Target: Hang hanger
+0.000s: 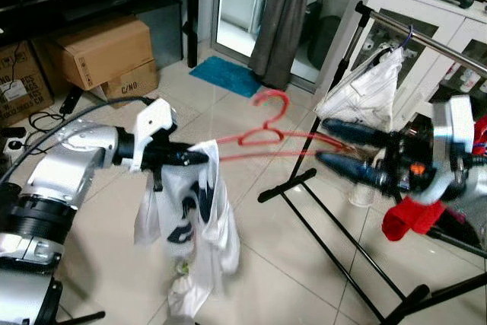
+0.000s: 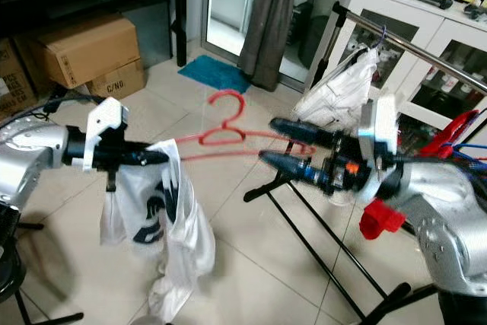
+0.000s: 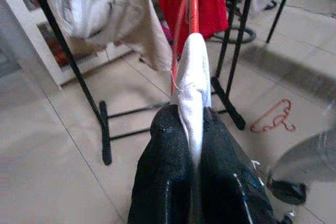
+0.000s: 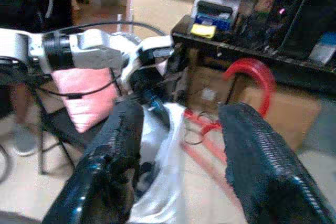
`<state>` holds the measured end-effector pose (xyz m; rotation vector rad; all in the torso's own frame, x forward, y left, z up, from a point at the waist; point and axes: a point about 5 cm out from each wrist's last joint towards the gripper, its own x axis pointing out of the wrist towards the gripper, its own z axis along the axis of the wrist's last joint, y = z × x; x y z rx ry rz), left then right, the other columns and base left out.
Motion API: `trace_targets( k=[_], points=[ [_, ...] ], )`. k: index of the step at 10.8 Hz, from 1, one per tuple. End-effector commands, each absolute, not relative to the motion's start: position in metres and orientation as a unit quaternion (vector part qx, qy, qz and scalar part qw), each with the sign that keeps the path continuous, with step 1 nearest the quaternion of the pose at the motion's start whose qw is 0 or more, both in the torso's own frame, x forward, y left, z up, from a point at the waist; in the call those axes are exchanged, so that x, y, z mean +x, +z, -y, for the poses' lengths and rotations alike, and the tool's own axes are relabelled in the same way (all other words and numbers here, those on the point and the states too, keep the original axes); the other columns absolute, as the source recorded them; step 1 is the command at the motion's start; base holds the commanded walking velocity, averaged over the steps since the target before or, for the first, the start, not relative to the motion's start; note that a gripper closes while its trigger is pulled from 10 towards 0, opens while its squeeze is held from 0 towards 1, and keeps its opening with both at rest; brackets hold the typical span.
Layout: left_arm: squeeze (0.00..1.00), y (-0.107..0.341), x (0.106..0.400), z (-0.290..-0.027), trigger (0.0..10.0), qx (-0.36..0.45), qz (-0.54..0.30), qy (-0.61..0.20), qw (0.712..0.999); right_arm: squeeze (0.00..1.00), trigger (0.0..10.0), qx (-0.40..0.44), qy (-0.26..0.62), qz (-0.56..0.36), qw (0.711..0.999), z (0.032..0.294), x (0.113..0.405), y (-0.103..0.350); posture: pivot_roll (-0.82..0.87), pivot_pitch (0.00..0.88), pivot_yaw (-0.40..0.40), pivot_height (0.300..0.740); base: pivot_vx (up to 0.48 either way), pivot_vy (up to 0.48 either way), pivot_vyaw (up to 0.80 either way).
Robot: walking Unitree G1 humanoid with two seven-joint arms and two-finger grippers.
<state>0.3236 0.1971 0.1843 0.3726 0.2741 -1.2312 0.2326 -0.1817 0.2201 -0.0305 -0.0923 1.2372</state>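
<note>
A red wire hanger (image 1: 255, 141) is held level above the floor, hook (image 1: 272, 100) pointing up. A white shirt with a dark print (image 1: 194, 226) droops from its left end. My left gripper (image 1: 199, 157) is shut on that end, pinching shirt cloth and wire together (image 3: 193, 124). My right gripper (image 1: 323, 141) is open, one finger above and one below the hanger's right end, not touching it. The clothes rack's silver rail (image 1: 426, 36) runs behind and above my right arm, with a white garment (image 1: 361, 89) hanging on it.
The rack's black base bars (image 1: 335, 249) cross the tiled floor under my right arm. A red cloth (image 1: 411, 218) hangs by my right wrist. Cardboard boxes (image 1: 99, 51), a blue mat (image 1: 224, 75) and a grey curtain (image 1: 285, 20) lie behind. Another red hanger (image 3: 273, 119) lies on the floor.
</note>
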Motion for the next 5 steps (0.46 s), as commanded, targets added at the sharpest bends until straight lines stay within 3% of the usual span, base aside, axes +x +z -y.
trace_targets(
  k=[1,3,5],
  points=[
    [0.00,0.201,0.325,-0.193,0.0,0.172,-0.083,-0.575,0.796,1.00,10.0,-0.005,0.613,-0.006,0.790,0.170,0.221,0.205,0.11,0.000,-0.104,0.740,0.000,0.000,0.00],
    [0.00,0.211,0.326,-0.191,0.0,0.166,-0.065,-0.579,0.796,1.00,10.0,0.014,0.630,-0.064,0.774,0.161,0.211,0.184,0.11,0.000,-0.096,0.740,0.000,0.000,0.00],
    [0.00,0.223,0.325,-0.183,0.0,0.157,-0.049,-0.603,0.781,1.00,10.0,-0.017,0.563,-0.127,0.817,0.152,0.225,0.145,0.10,0.000,-0.086,0.740,0.000,0.000,0.00]
  ],
)
